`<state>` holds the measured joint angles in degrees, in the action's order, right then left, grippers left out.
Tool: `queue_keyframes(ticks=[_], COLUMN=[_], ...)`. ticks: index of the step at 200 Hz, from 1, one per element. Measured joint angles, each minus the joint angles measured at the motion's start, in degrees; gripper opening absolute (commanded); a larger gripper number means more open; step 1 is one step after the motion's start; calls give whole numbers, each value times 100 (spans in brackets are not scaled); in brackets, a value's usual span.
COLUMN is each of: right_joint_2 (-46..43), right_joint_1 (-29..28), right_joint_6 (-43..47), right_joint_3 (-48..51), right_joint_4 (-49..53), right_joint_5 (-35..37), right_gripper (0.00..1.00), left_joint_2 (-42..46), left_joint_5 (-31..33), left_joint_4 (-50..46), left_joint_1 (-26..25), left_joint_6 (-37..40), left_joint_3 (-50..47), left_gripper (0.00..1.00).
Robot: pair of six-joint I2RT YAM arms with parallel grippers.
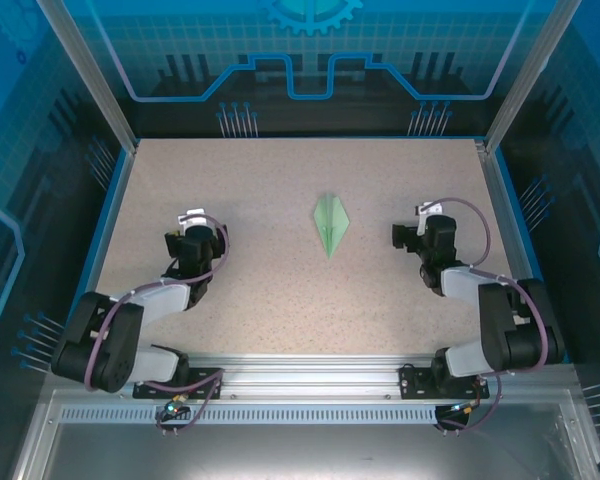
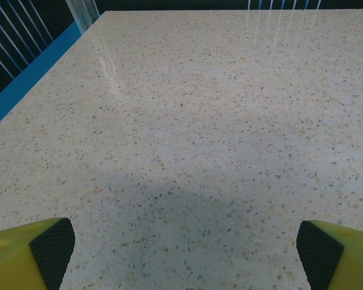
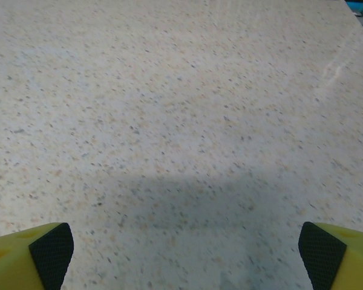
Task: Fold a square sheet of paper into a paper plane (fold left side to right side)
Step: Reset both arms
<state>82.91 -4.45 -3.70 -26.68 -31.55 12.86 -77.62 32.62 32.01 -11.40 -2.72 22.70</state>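
Speckled beige tabletop (image 1: 280,310), blue walls (image 1: 25,180), paper plane (image 1: 331,222) at ctr, L gripper (image 2: 184,251) & R gripper (image 3: 184,251) agape, empty

Table (image 1: 280,310): beige top with fine dark and tan speckle, slight sheen. Blue edging (image 1: 107,215) runs along the left, far and right sides. Slanted aluminium uprights at the far corners: left post (image 1: 85,70), right post (image 1: 532,72). Back panel (image 1: 310,60): translucent blue with a grid print and a gear graphic (image 1: 312,12) at top centre. Near edge: aluminium rail (image 1: 310,372), slotted strip (image 1: 310,412) below it, then a plain grey metal sheet (image 1: 300,455). Left wrist view: light streaks (image 2: 106,57) reflect on the tabletop near its blue border.
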Motion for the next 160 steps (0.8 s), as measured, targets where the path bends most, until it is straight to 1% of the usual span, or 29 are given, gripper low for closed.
queue_keyframes(ticks=[22, 48, 63, 90, 160], right_joint_2=[219, 264, 264, 267, 267], right_joint_1=[0, 7, 28, 37, 37], right_joint_6=[105, 170, 190, 219, 313], right_joint_3=[197, 280, 280, 280, 280], right_joint_4=[-551, -815, -957, -1049, -1054], right_joint_5=[-258, -459, -555, -612, -651], right_gripper=[99, 99, 99, 99, 100], left_joint_2=[-212, -754, -946, -970, -970], left_joint_5=[-483, -1056, -1294, -1604, -1797], left_joint_4=[741, 1539, 1563, 1497, 1499], left_joint_1=[214, 575, 669, 859, 905], left_joint_6=[190, 236, 247, 173, 120], left_joint_3=[-188, -328, -321, -184, -129], left_gripper=[98, 98, 98, 98, 98])
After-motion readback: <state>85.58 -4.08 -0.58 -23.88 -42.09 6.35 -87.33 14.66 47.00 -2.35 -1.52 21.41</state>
